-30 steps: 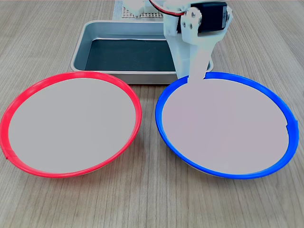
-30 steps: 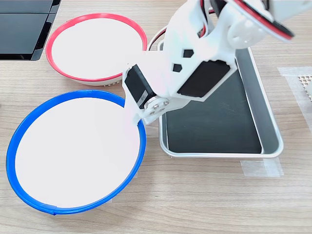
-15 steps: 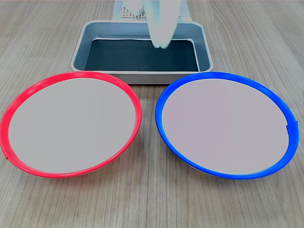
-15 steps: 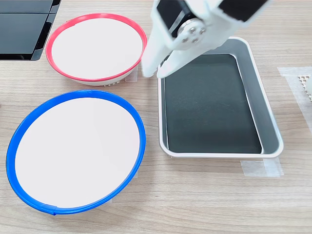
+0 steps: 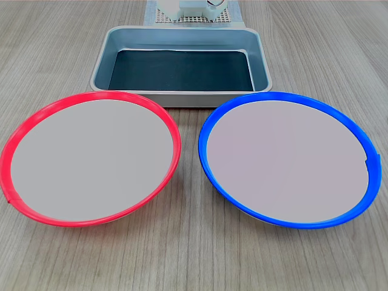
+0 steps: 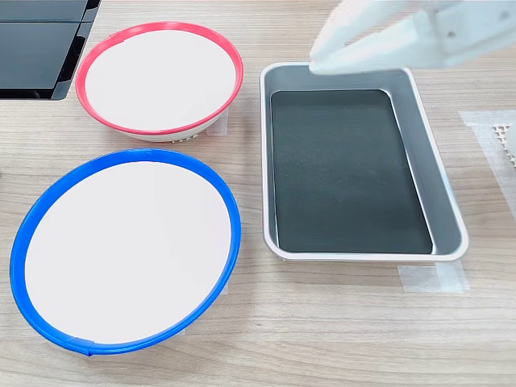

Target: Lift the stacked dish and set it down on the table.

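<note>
Round blue-rimmed pale grey dish (image 6: 125, 250) rests freed on the wood-grain table (image 6: 322, 322); white gripper (image 6: 316, 61), at one o'clock, empty, fingers nearly together.

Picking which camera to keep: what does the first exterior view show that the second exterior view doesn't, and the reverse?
Only the first exterior view: the arm's white base beyond the tray.

Only the second exterior view: the blurred hand above the tray's far end, a black panel, and tape.

Both: blue dish, red dish, tray, table.
</note>
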Controlling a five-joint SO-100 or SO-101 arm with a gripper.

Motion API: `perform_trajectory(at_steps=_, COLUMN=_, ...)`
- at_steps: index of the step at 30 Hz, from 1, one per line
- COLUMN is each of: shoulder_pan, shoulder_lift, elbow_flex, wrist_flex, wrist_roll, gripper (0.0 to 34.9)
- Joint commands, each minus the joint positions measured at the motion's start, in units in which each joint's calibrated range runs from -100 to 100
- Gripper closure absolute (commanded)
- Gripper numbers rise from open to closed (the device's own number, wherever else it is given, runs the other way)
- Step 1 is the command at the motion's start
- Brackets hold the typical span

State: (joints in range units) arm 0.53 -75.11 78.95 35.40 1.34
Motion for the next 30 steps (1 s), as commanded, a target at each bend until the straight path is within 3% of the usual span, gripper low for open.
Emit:
perform_trajectory(at_steps=1, shoulder_pan=0.65, shoulder_lift=-13.21, elbow_flex=12.04, wrist_flex=2.36, wrist_roll=-0.44, gripper=34.9)
perform_trajectory(at_steps=12, shoulder_pan=4.79, shoulder_lift=-23.87, elbow_flex=21.05, wrist_flex=11.69, wrist_roll=0.93, gripper=34.9)
perform_trajectory(at_steps=24, shoulder_pan=9.4, shoulder_lift=-23.78, elbow_flex=21.05, wrist_flex=11.94, wrist_roll=-1.61, gripper=34.7)
perform_trajectory(at_steps=25, shoulder_pan=9.77, shoulder_lift=-23.78, elbow_flex=21.05, wrist_flex=11.94, wrist_roll=-1.9, gripper=34.2)
perform_trajectory(at_steps=26, shoulder_pan=9.59, shoulder_lift=-23.78, elbow_flex=21.05, wrist_flex=11.94, wrist_roll=-1.76, gripper=30.5)
perform_trajectory(at_steps=28, shoulder_pan=9.49, shoulder_lift=-23.78, elbow_flex=21.05, wrist_flex=11.94, wrist_roll=-1.66, gripper=34.6)
perform_trajectory(at_steps=30, shoulder_pan=9.49, shoulder_lift=-23.78, elbow_flex=21.05, wrist_flex=11.94, wrist_roll=-1.66, gripper=34.6)
